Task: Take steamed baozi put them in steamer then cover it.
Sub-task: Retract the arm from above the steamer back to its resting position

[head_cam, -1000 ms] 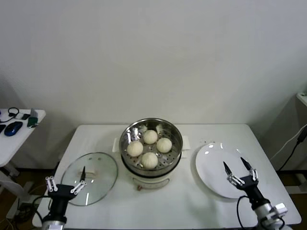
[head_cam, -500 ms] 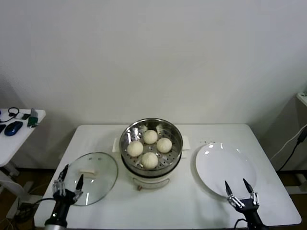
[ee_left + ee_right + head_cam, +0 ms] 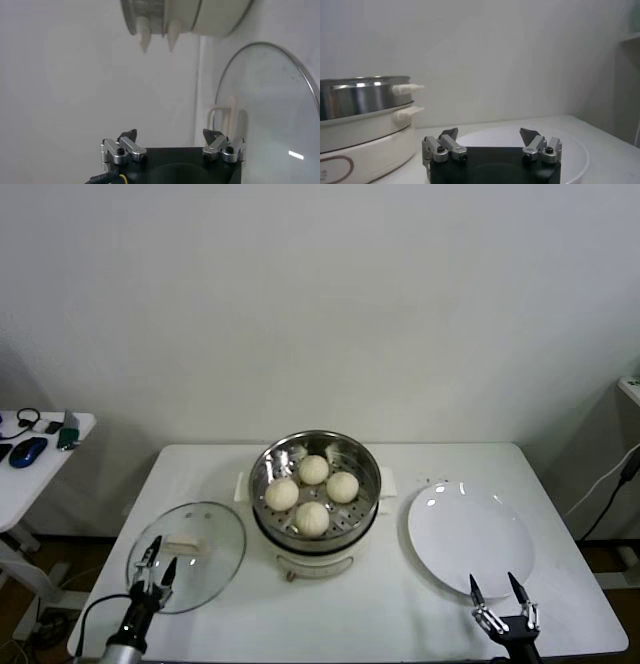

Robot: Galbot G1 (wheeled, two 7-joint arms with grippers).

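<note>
Head view: the steamer (image 3: 315,489), a shiny steel basket with a perforated bottom on a white cooker base, stands in the middle of the white bench (image 3: 400,614). Four steamed baozi (image 3: 312,518) sit inside it, close together on the perforated floor, uncovered. The cover (image 3: 188,556), a round glass lid with a metal rim and a cream-white bar handle, lies flat on the bench to the robot's left of the steamer, just beside it but not touching. A bare white plate (image 3: 470,538) lies on the other side of the steamer.

The left claw (image 3: 156,562) is raised at the near edge of the cover, its two fingers apart and holding nothing; it hangs well above the lid. In the left wrist view the left claw (image 3: 172,146) shows its fingers spread wide, with the lid's handle (image 3: 227,116) ahead of one of them and the cooker's side handle (image 3: 159,33) farther off.

The right claw (image 3: 503,602) sits at the near edge of the bench, just in front of the plate, fingers apart and empty. The right wrist view shows the same spread fingers (image 3: 447,145) over the plate's rim, the steamer (image 3: 365,95) off to one side.

On a small side table (image 3: 45,464) well to the left lie a blue mouse (image 3: 28,451) and a few small items too small to identify.
</note>
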